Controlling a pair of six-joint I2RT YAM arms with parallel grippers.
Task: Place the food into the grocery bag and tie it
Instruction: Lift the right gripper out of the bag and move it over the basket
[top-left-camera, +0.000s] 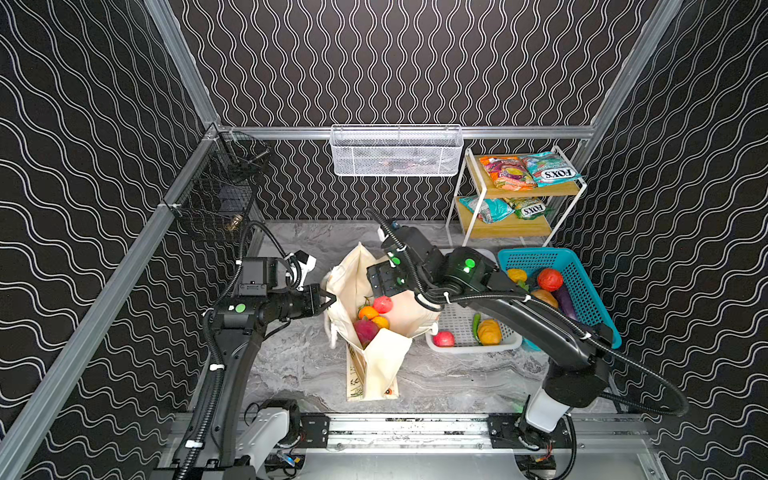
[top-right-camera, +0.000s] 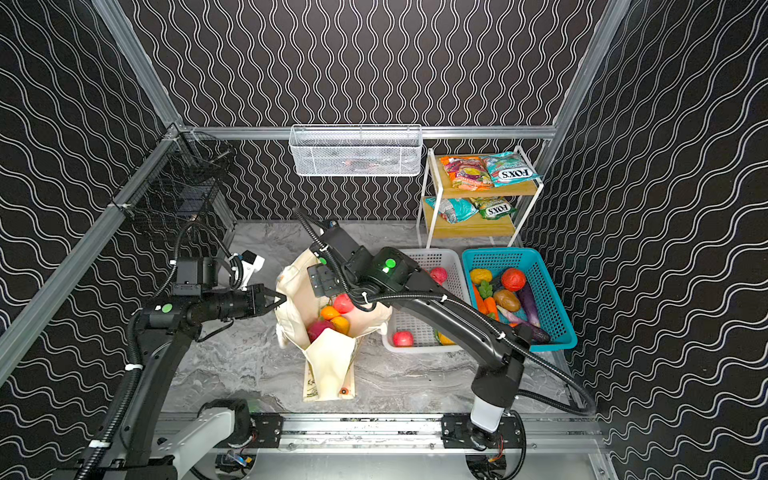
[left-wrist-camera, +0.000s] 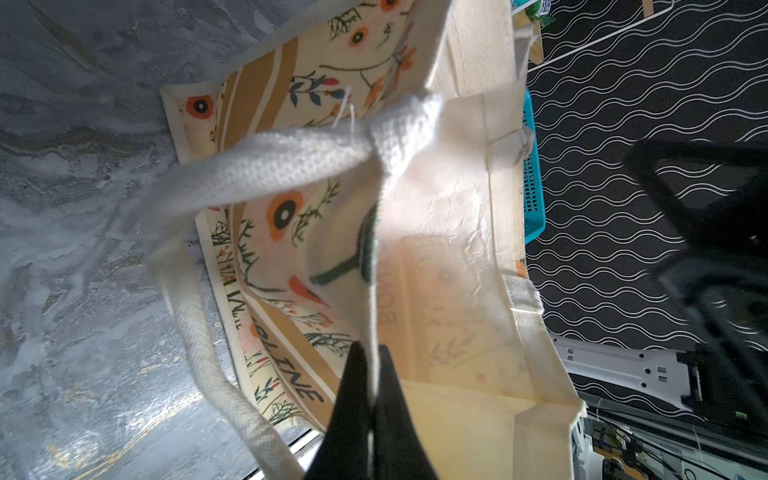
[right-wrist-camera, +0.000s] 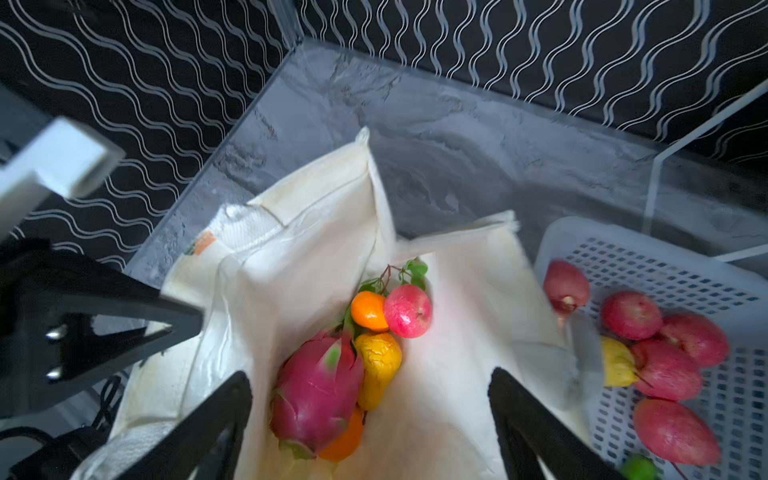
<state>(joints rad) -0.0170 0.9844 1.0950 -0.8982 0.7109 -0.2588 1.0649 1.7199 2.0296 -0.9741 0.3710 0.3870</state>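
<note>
**Loading stage, bag mouth held open.** The left gripper (left-wrist-camera: 370, 399) is pinched tight on the left rim of the grocery bag (top-left-camera: 380, 365), with a fold of cream canvas clamped between its jaws. A cream handle (left-wrist-camera: 266, 164) hangs loose just outside that rim. The right gripper (right-wrist-camera: 370, 376) hovers over the open mouth, jaws spread wide and nothing between them.

Directly below it, inside the bag, lie a dragon fruit (right-wrist-camera: 318, 399), a yellow pear (right-wrist-camera: 379, 365), an orange (right-wrist-camera: 369, 311) and a red fruit (right-wrist-camera: 408, 311), packed together. The bag sits mid-table with its long axis running near to far and its base end toward the near edge.

The remaining food lies to the right of the open jaws:
- red fruits (right-wrist-camera: 665, 370) in the white basket (top-left-camera: 473, 348), just beside the bag's right wall;
- vegetables (top-right-camera: 530, 305) in the teal basket (top-left-camera: 536, 252), farther right;
- snack packets (top-left-camera: 507, 172) lying flat on a two-tier shelf (top-left-camera: 507, 228), at the far right.

The right arm is judged the nearer for all of these, since the left is occupied with the rim.

**Legible writing.** "FOX'S" appears on a teal packet (top-left-camera: 550, 169) and on a green packet (top-left-camera: 531, 209) on the tier below. On the bag's tan stripe (left-wrist-camera: 291, 365), dark letters end in "LINE"; the rest is cut off.
</note>
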